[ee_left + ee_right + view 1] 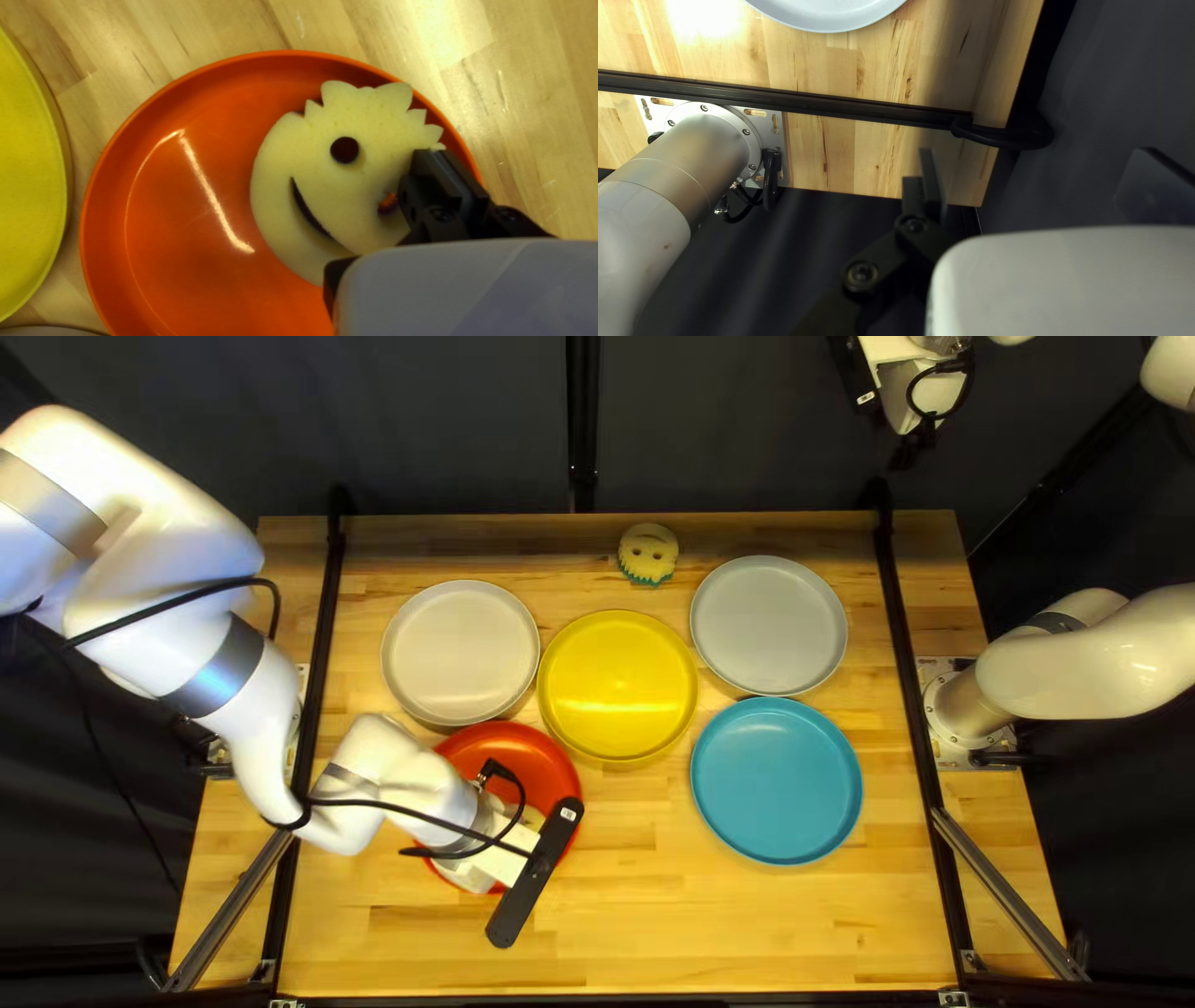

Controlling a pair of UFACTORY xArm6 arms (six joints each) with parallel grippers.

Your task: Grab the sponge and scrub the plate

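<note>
Close-set fingers on your left gripper (443, 163) look clenched on the sponge (358, 186), pinching it near one eye hole, toward its fringed edge; the grip itself is partly hidden. Your right gripper (1037, 165) is released, its fingers spread wide, with nothing between them. The sponge is over the red plate (168, 205), off to one side and close to its rim; whether its underside is pressing on the plate, you cannot tell. For the scrubbing, I would have you lower until the whole face lies flat, then push lightly: the pinch is off-centre, so the free side may lift or swivel if you drive too hard. Start with short strokes toward the plate's middle, widen them into loops, and turn back before the wall. Too much downward force could set the plate sliding into its neighbours, so ease off if it creeps. Counting up, you have two grippers, two sponges, the other being the spare sponge (649, 554) near the table's (747, 933) far edge, and five plates: one red, one yellow plate (619, 685), one blue plate (777, 780), one off-white plate (461, 651) and one grey plate (768, 625).
</note>
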